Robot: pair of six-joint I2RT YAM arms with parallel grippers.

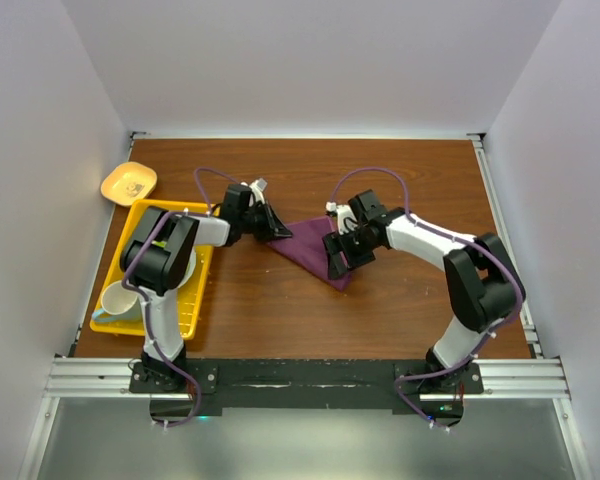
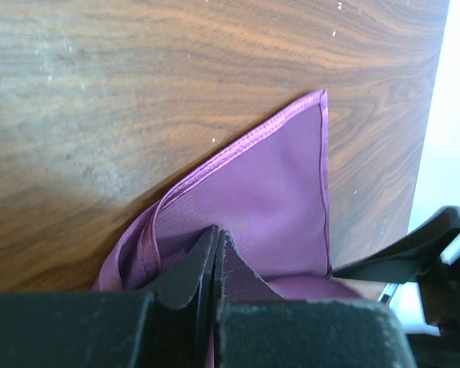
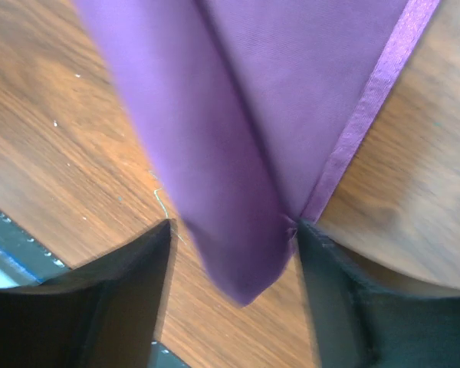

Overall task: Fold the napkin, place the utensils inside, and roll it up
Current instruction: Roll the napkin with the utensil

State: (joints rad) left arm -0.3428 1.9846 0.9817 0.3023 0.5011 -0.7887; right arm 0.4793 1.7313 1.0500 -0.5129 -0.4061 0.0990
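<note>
The plum-purple napkin (image 1: 308, 247) lies folded into a triangle in the middle of the wooden table, its satin hem showing in the left wrist view (image 2: 280, 184). My left gripper (image 1: 277, 231) is at its left corner, with the jaws (image 2: 217, 233) shut on a pinch of cloth. My right gripper (image 1: 337, 266) is at the near right corner and stands open. The napkin's tip (image 3: 253, 192) hangs loose between its fingers, brushing the right finger (image 3: 322, 261). No utensils show in any view.
A yellow basket (image 1: 202, 300) at the left table edge holds a white cup (image 1: 118, 298) and a plate under the left arm. A small yellow dish (image 1: 129, 182) sits behind it. White walls enclose the table on three sides.
</note>
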